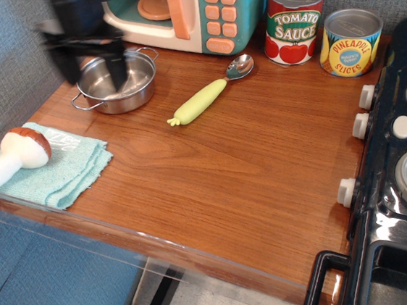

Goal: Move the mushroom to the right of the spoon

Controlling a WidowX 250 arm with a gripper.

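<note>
The mushroom (14, 155), with a white stem and reddish-brown cap, lies on a light blue cloth (56, 171) at the table's front left. The spoon (210, 91), with a silver bowl and yellow-green handle, lies in the back middle of the table. My black gripper (94, 71) is blurred with motion above the left side of a steel pot (117, 82), well up and right of the mushroom and left of the spoon. Its two fingers hang apart with nothing between them.
A toy microwave (196, 11) stands at the back. A tomato sauce can (293, 23) and a pineapple slices can (351, 42) stand at the back right. A black toy stove (402, 168) borders the right edge. The wall runs along the left.
</note>
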